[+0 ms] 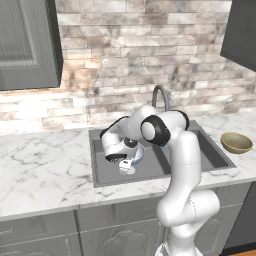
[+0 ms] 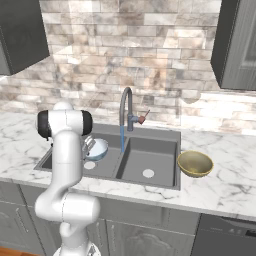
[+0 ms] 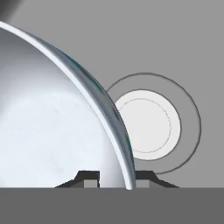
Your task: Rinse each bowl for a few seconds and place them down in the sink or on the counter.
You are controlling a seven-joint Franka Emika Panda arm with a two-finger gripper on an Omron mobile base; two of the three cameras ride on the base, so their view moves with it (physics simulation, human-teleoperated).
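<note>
The pale blue bowl [image 1: 138, 152] [image 2: 96, 148] hangs tilted in the left basin of the dark sink [image 1: 212, 156] [image 2: 152, 152], whitish inside facing the hand camera [image 3: 52, 131]. My gripper [image 1: 125, 161] [image 3: 117, 179] reaches down into that basin, its jaws astride the bowl's rim, one fingertip [image 3: 89, 178] inside and the other outside. Just past the rim lies the round pale drain [image 3: 146, 127]. The olive-tan bowl [image 1: 236, 142] [image 2: 195, 164] sits upright on the white marble counter [image 1: 45, 170] [image 2: 225, 182], right of the sink.
The arched grey faucet [image 1: 160, 97] [image 2: 126, 107] stands behind the divider, and a thin blue stream [image 2: 122, 139] falls from its spout beside the held bowl. The right basin holds just its drain [image 2: 148, 173]. Dark cabinets hang at both upper corners.
</note>
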